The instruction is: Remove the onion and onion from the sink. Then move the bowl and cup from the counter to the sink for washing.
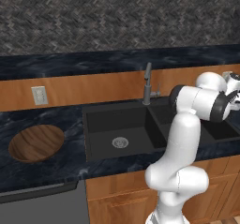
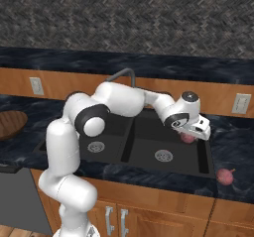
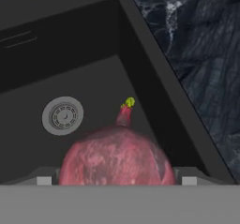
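One pinkish-red onion (image 3: 117,155) with a small green sprout is held up above the right basin of the black sink (image 2: 149,147), near its right wall. My gripper (image 3: 117,180) is closed on it, with one light grey fingertip (image 3: 44,180) on each side of the onion. In the right base view the same onion (image 2: 187,138) shows just under the hand. A second onion (image 2: 225,175) rests on the dark counter to the right of the sink. The wooden bowl (image 1: 36,142) sits on the counter to the left of the sink. The cup is out of view.
A grey gooseneck faucet (image 1: 147,85) stands behind the divider between the basins. Each basin has a round metal drain (image 2: 163,155). The basin's right wall and the marbled counter (image 3: 206,54) lie close beside the hand. Wall outlets (image 2: 241,103) sit on the wood backsplash.
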You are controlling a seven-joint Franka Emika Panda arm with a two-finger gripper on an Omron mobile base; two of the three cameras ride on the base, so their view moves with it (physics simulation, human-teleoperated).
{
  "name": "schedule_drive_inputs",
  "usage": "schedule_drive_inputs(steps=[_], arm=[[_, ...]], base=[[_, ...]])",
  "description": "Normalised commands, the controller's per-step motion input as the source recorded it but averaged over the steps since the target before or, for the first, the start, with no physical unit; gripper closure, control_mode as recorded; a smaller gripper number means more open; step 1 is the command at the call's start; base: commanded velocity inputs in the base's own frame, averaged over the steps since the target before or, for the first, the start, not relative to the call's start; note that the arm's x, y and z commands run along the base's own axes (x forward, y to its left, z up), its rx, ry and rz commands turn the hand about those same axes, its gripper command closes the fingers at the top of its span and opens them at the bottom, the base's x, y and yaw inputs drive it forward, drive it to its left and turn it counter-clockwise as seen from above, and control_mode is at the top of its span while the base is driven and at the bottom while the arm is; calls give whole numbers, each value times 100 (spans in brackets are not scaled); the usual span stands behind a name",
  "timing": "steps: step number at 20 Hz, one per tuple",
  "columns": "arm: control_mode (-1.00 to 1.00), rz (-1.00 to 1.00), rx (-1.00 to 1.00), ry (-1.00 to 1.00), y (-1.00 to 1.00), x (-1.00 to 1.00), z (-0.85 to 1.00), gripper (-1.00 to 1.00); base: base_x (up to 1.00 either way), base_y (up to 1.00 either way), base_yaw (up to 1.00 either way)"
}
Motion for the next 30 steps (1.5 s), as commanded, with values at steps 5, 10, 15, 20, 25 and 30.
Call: schedule_drive_inputs(steps=[5,10,15,20,25,30], arm=[[-100,0,-9,3,-26,-5,9,100],[-100,0,-4,5,-33,-3,11,100],[-100,0,0,0,-42,-12,8,100],[-100,0,0,0,-38,-11,10,100],[-100,0,0,0,-35,-9,7,100],[-100,0,0,0,-33,-17,10,100]], base=[[0,0,0],[0,0,0],[0,0,0],[0,0,0],[0,0,0],[0,0,0]])
